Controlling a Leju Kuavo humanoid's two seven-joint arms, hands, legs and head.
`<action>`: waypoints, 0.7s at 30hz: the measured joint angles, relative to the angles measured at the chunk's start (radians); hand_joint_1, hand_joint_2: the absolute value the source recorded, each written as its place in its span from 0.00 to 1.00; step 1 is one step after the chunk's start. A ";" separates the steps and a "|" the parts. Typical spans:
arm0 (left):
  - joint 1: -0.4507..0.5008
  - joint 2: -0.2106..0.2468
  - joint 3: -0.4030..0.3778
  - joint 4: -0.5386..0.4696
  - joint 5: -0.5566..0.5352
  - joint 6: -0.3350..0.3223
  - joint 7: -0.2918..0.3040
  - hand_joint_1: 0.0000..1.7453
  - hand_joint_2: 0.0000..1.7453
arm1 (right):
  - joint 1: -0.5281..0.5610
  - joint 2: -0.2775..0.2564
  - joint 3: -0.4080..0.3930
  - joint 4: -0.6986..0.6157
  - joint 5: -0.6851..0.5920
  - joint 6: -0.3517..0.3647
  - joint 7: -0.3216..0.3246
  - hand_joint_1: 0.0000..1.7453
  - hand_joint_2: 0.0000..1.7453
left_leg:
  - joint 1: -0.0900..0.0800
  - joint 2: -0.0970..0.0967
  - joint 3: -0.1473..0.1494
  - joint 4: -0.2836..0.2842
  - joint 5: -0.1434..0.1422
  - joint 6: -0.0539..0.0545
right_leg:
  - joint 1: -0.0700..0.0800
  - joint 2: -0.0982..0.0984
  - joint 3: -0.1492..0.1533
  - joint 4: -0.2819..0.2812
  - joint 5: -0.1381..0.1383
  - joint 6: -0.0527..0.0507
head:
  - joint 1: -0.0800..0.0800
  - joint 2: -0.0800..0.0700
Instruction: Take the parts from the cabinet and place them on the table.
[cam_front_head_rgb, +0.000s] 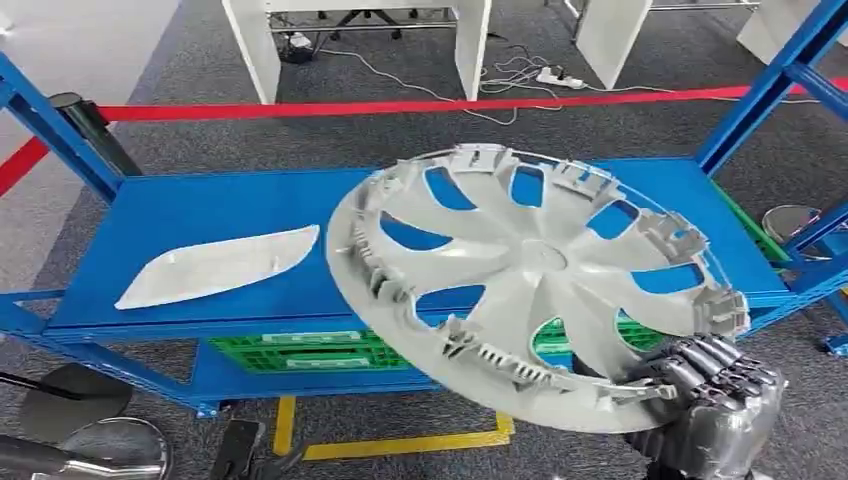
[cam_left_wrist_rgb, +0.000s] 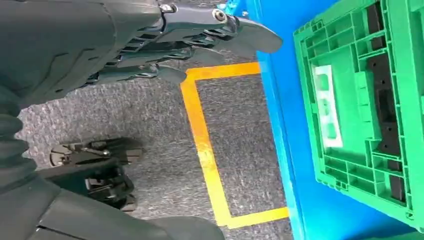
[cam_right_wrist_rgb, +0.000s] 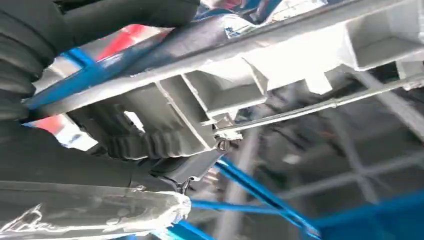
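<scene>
Above the blue shelf (cam_front_head_rgb: 200, 215), a grey wheel cover (cam_front_head_rgb: 530, 275) is gripped at its near rim by the right hand (cam_front_head_rgb: 715, 385), tilted, presumably to clear the frame; a white trim part (cam_front_head_rgb: 215, 265) is left lying flat; the left hand (cam_left_wrist_rgb: 190, 42) is kept empty, fingers loosely apart

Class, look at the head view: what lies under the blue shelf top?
Under the blue shelf top sits a green crate on a lower blue shelf. The wheel cover, held by the right hand, hides the rest.
</scene>
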 joint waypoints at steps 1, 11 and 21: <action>0.003 0.000 -0.012 -0.002 0.014 -0.002 0.000 0.00 1.00 | -0.001 -0.012 0.007 0.010 0.001 0.000 0.035 1.00 1.00 | 0.001 0.000 0.000 0.001 0.001 -0.002 | -0.002 -0.002 0.047 -0.089 0.044 0.000 | -0.001 0.000; 0.014 0.008 -0.068 -0.013 0.050 -0.011 0.000 0.00 1.00 | -0.005 -0.041 0.053 0.061 0.057 0.000 0.102 1.00 1.00 | 0.002 -0.003 -0.085 0.195 -0.145 -0.060 | 0.003 -0.005 0.065 -0.208 0.105 -0.055 | -0.006 0.000; 0.033 0.063 -0.125 -0.034 0.171 -0.065 0.000 0.00 1.00 | -0.074 -0.042 0.155 0.101 0.189 0.000 0.175 1.00 1.00 | -0.025 0.000 0.109 -0.023 -0.083 -0.006 | 0.023 -0.010 0.000 -0.210 0.180 -0.045 | -0.007 0.000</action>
